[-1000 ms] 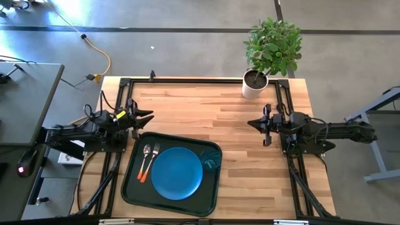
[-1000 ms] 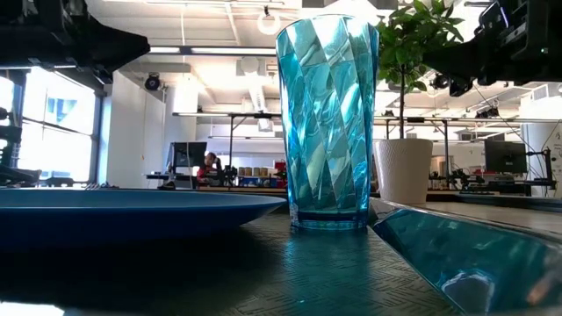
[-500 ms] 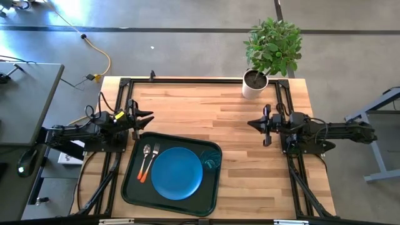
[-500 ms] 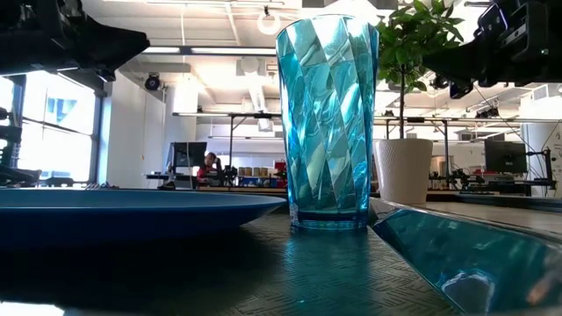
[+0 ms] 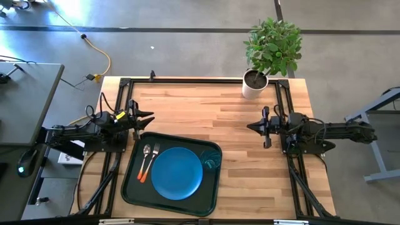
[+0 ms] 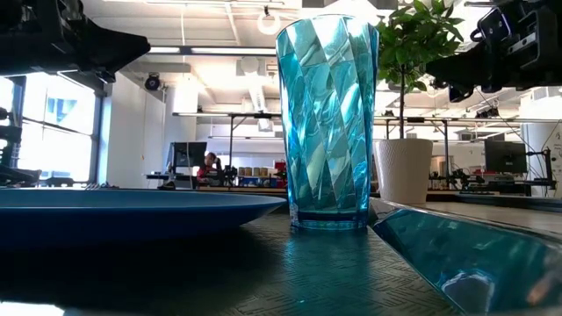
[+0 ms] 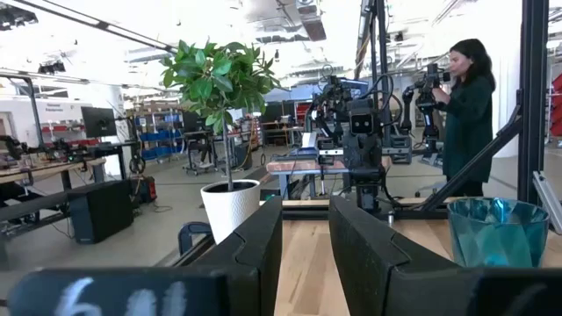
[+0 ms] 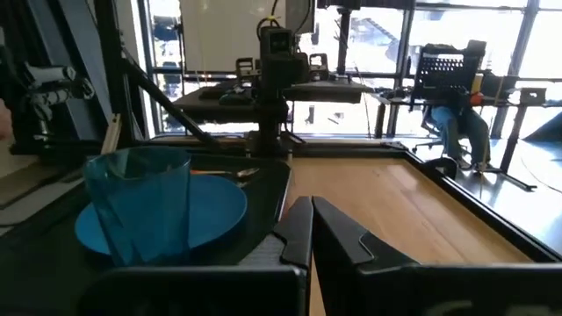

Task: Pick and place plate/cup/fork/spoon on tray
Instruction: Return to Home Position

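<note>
The dark tray [image 5: 132, 187] lies on the table's near left part. The blue plate [image 5: 177, 174] lies flat in its middle. The teal cup [image 5: 211, 162] stands upright at the plate's right, also shown close in the low view [image 6: 327, 123]. The spoon [image 5: 145, 161] and fork [image 5: 154, 157] lie side by side at the plate's left, orange handles toward the near edge. My left gripper [image 5: 150, 118] hovers just beyond the tray's far left corner, open and empty. My right gripper [image 5: 251, 126] hovers over bare wood right of the tray, shut and empty.
A white pot with a green plant [image 5: 253, 86] stands at the table's far right corner. Black rails [image 5: 187, 81] run along the table's edges. Bare wood lies between the tray and the right arm. A person [image 7: 465, 105] stands in the room beyond the table.
My right gripper has shifted slightly toward the table's near edge. The tray and the things on it have kept still.
</note>
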